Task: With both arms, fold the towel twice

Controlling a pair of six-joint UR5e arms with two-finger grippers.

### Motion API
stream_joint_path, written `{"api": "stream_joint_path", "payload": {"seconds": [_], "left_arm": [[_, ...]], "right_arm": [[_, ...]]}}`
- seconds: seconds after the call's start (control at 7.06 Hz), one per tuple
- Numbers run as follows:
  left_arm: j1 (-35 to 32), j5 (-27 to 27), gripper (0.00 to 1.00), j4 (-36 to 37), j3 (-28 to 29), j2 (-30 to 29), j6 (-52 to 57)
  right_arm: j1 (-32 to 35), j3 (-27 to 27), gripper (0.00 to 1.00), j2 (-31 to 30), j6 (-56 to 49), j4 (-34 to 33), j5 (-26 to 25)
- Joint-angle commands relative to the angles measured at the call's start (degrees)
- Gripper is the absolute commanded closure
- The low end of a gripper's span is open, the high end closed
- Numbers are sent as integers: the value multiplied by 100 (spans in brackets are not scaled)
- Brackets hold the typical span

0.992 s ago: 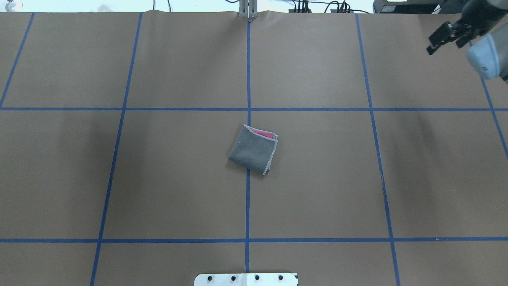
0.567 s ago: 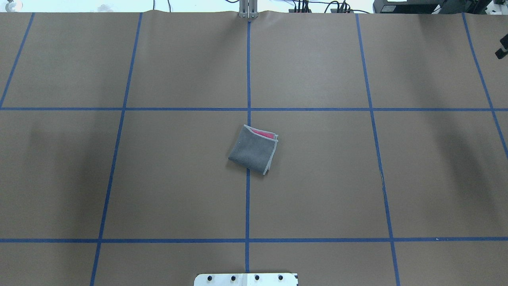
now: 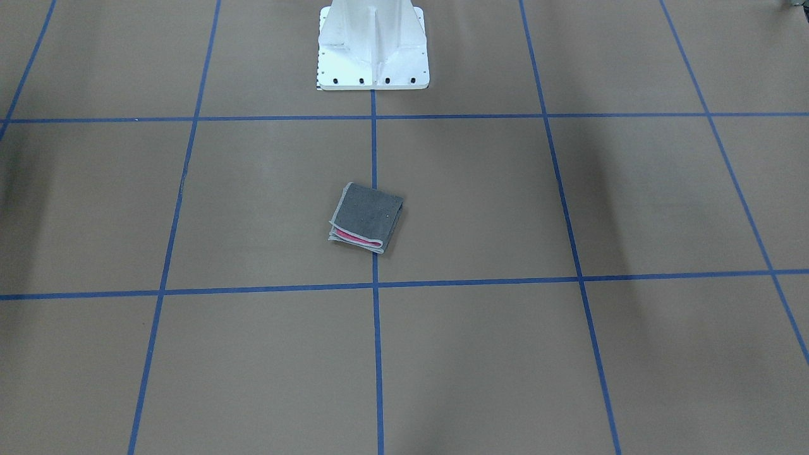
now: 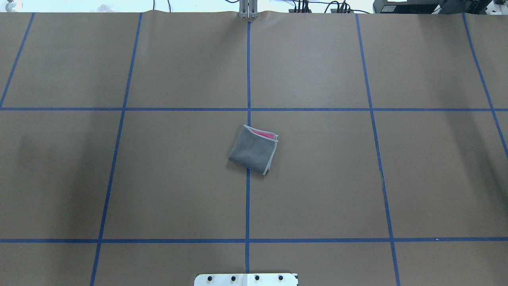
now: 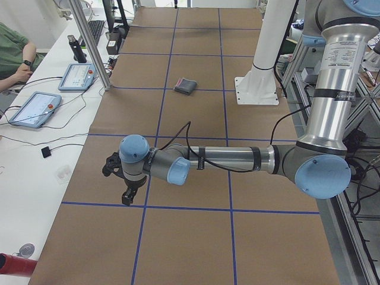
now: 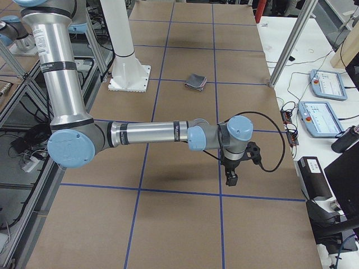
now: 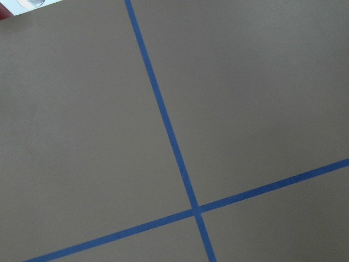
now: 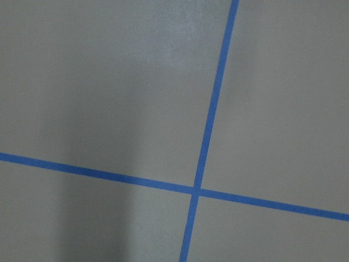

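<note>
The left gripper (image 5: 124, 187) hung well above the left end of the bench (image 4: 174, 186), pointing down. It was open, and nothing showed in it. The right gripper (image 6: 231, 178) hung the same way over the right end, equally open. Well apart from both, the towel (image 4: 253, 149) lay folded near the bench's middle across a blue tape line (image 4: 247, 206), grey face up, with a pink strip along the edge far from the robot.

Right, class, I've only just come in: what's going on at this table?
Nothing is handling the towel. It lies folded small at the middle of the table, grey side up, pink peeking out. The left hand and right hand hang at opposite ends, far from it; both are open.
</note>
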Motion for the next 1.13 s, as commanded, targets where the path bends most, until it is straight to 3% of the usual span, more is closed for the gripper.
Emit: {"api": "stream_joint_path", "payload": {"seconds": [0.0,0.28,0.57,0.71,0.99], "left_arm": [[25,297,0,-6,63,173,-7],[17,280,0,134,-619,742,-51],[-1,79,0,1752,-1822,868,-34],[8,86,0,1883,-2176,1060,-34],[16,-150,0,1893,-2127,1079,-42]], "right_arm": [[114,228,0,-563,10,-15,372],[140,491,0,-766,28,-24,311],[184,590,0,-794,28,-85,258],[280,590,0,-785,28,-94,258],[490,598,0,-785,28,-94,293]]}}
